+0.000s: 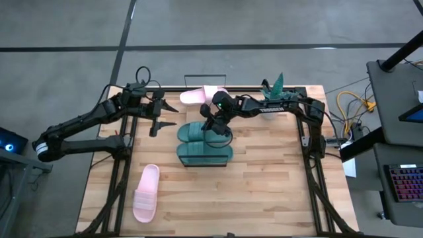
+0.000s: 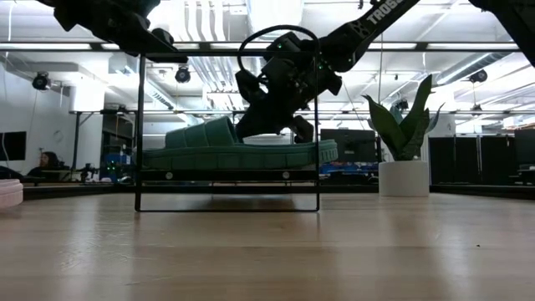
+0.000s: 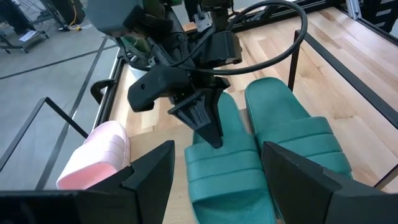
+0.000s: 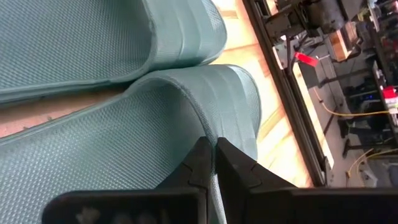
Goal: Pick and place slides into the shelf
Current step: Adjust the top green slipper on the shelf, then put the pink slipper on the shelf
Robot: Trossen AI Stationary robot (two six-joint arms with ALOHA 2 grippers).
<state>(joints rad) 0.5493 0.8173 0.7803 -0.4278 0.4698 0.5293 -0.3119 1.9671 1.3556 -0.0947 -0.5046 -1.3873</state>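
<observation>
slides are where our right gripper [image 1: 215,124] works: its fingers [image 4: 208,163] are pressed together, pinching the edge of the strap of one teal slide [image 1: 201,131]. that slide lies on the shelf [image 1: 183,156] near the middle of the worktop [image 1: 264,192], just beside the second teal slide [image 1: 205,154], the two side by side and apparently touching along their edges. in the low view both sit raised on the shelf's board inside its thin black frame, though we cannot quite tell there where one ends and the other begins.

our left gripper [image 1: 160,114] hangs with its fingers spread and nothing between them, near the shelf's left side, facing the teal pair.

one pink slide [image 1: 200,96] lies at the worktop's far edge, just behind the right gripper. the other pink slide [image 1: 146,192] lies well apart from the shelf, near the front left corner of the worktop. a potted plant [image 1: 275,86] stands at the far edge, beside the right arm.
</observation>
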